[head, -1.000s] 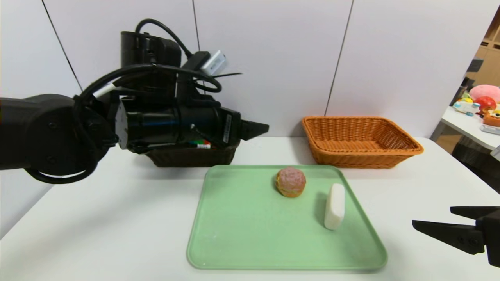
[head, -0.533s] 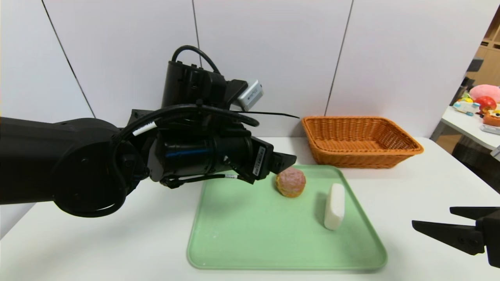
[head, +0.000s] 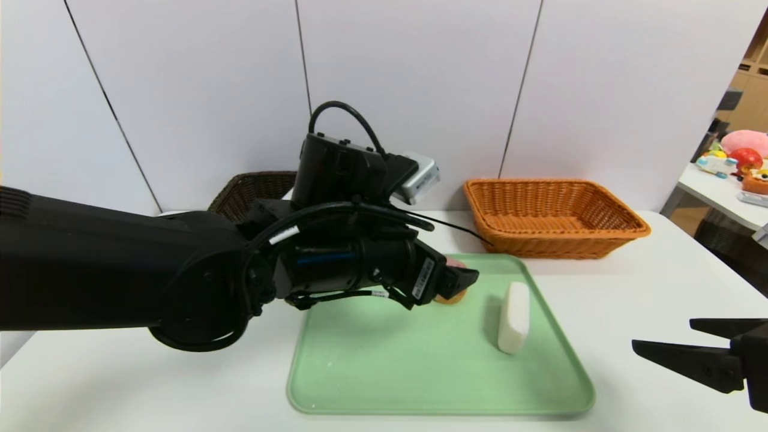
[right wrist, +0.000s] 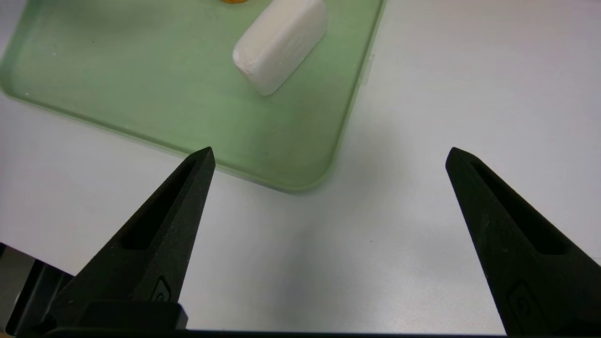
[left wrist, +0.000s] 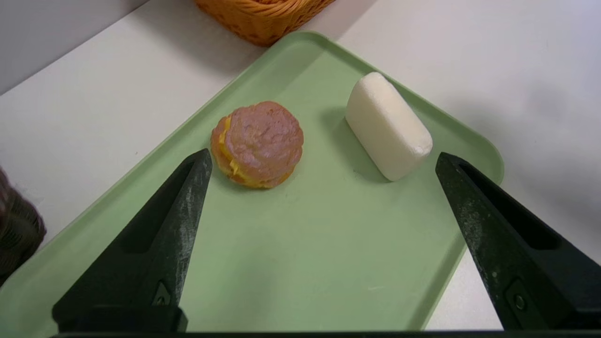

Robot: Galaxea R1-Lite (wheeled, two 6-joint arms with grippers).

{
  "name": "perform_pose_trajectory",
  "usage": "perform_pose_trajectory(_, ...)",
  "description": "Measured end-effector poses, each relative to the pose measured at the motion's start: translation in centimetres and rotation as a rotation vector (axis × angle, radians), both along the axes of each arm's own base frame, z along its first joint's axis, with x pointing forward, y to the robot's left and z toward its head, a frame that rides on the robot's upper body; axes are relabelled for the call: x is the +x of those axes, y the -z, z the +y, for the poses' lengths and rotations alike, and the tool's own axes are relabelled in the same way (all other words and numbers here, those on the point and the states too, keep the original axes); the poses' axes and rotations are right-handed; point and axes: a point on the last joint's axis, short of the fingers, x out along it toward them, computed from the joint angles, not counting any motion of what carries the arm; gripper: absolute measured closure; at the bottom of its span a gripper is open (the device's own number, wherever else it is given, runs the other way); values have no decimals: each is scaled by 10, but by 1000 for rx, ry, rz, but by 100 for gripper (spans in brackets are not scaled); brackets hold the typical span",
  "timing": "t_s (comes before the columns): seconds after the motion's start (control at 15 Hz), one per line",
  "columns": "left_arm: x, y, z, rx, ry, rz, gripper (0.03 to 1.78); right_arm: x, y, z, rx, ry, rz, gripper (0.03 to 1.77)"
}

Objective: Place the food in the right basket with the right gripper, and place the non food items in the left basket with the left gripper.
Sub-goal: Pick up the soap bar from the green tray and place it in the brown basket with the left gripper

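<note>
Wide-open, the left gripper (left wrist: 324, 159) hangs low over the green tray (head: 384, 366), holding nothing, its arm reaching in from the left and tilted slightly downward. Beyond its tips lie the pink bun (left wrist: 257, 143) and white block (left wrist: 388, 125), apart, the block near the tray's right rim. Bare tray spreads in front. Behind stand the orange basket (head: 555, 217) and dark basket (head: 252, 189). Parked right of the tray, the right gripper (right wrist: 328, 157) is also spread, empty.
</note>
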Motion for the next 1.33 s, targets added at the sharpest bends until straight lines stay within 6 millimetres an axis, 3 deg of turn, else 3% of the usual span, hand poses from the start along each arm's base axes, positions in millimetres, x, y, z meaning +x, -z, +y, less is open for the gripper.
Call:
perform_pose_trajectory(0.27,9,8,-10,-22,14,-32,12,1,-2,0,4,7,-4,10)
perform_pose_trajectory(0.87,-11,-5,8,45,21,42,12,41,-11,12,98,82,18,10)
perform_pose_trajectory(1.13,-28,-13,-27,5,111,30,12,49,-8,15,98,83,41,10)
perform_pose_trajectory(1.33,-43,-4,-62,22,162,26,12,51,-6,14,94,91,50,10)
